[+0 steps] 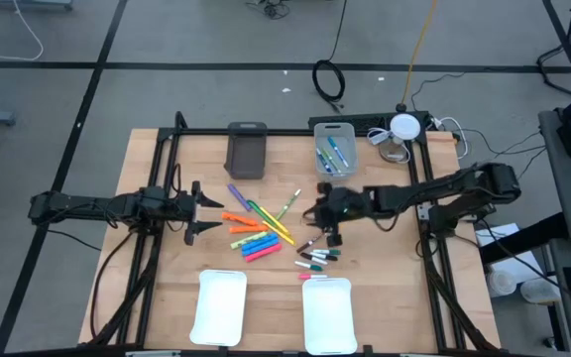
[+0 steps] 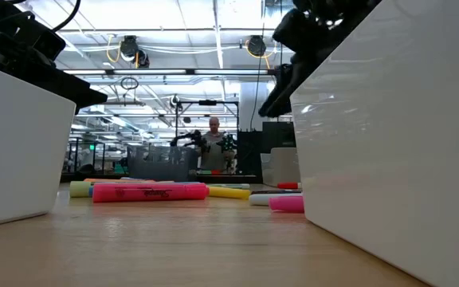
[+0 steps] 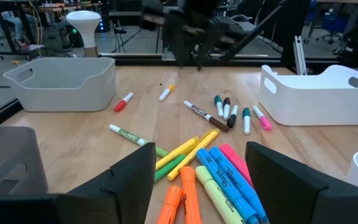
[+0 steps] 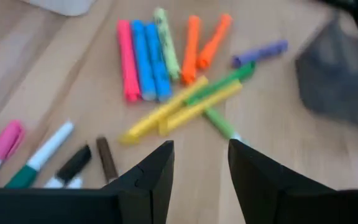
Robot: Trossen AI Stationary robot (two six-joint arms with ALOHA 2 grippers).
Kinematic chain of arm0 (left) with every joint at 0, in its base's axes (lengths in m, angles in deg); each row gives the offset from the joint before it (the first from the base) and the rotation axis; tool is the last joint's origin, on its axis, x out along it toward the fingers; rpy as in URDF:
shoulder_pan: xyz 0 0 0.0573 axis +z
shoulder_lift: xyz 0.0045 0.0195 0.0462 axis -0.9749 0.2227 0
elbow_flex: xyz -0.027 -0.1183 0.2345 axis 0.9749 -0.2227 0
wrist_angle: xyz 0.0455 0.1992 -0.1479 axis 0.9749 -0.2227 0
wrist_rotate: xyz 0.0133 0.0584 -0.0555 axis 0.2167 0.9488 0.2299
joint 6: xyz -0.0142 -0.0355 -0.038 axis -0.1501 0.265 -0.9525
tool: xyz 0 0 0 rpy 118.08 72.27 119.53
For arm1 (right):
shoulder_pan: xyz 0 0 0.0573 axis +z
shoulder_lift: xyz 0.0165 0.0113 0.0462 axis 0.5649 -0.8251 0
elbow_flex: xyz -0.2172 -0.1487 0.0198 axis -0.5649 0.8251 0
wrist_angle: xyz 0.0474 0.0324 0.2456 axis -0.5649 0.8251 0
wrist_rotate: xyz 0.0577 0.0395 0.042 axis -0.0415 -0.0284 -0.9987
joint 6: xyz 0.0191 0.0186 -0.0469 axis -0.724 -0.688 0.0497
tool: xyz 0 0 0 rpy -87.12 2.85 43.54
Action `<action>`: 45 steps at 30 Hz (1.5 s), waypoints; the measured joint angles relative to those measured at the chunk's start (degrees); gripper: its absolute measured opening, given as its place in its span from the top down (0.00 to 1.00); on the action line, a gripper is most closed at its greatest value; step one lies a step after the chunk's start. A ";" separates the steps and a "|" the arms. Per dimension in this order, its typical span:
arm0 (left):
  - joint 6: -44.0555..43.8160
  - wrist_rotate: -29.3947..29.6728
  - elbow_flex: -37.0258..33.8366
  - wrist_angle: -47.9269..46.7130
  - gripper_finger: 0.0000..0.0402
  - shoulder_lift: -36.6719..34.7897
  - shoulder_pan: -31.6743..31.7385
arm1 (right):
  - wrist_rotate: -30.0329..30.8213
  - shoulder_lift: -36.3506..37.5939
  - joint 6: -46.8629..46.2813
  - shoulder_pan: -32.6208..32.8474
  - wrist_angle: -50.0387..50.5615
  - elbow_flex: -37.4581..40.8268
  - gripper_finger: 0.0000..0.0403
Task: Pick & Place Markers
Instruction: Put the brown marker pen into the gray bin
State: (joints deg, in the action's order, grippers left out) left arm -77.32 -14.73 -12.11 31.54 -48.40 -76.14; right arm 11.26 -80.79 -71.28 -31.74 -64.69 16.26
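Markers [image 1: 262, 230] lie heaped at frame centre. Left gripper [image 1: 204, 211], spread wide and empty, waits left of them; right gripper [image 1: 327, 220], parted and empty, should descend squarely over one marker.

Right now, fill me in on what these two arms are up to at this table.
They are sorting markers scattered mid-table. A few already lie in the clear bin at the back edge; the grey bin beside it and the two white trays at the front hold none that show. The right gripper hovers open above the thin white-barrelled pens, holding nothing. The left gripper waits open at the pile's left edge, also holding nothing.
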 joint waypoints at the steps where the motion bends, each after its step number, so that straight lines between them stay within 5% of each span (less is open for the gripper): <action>1: 0.00 0.02 0.02 0.03 0.38 -0.02 -0.01 | 0.86 -1.40 1.27 1.41 2.68 -1.56 0.65; 8: 0.00 0.22 0.02 0.19 0.38 0.00 -0.02 | 5.44 -14.38 1.56 5.50 15.82 -11.54 0.65; 13: 0.02 0.13 0.04 0.26 0.38 0.00 0.00 | 5.54 -18.19 -4.64 5.18 14.41 -12.06 0.65; 26: 0.00 -0.02 0.04 0.06 0.38 0.00 -0.02 | 5.35 -16.10 -6.03 5.23 15.45 -11.94 0.65; 37: 0.02 -0.02 0.04 0.02 0.38 0.00 -0.02 | 5.30 -12.13 -8.51 8.56 29.80 -11.85 0.65; 45: 0.00 -0.02 0.04 0.02 0.38 0.00 0.00 | 5.32 -12.13 -11.11 9.09 23.89 -6.88 0.65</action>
State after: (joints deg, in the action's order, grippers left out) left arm -77.32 -14.75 -12.07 31.56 -48.40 -76.15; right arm 16.57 -92.92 -82.39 -22.65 -40.80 9.38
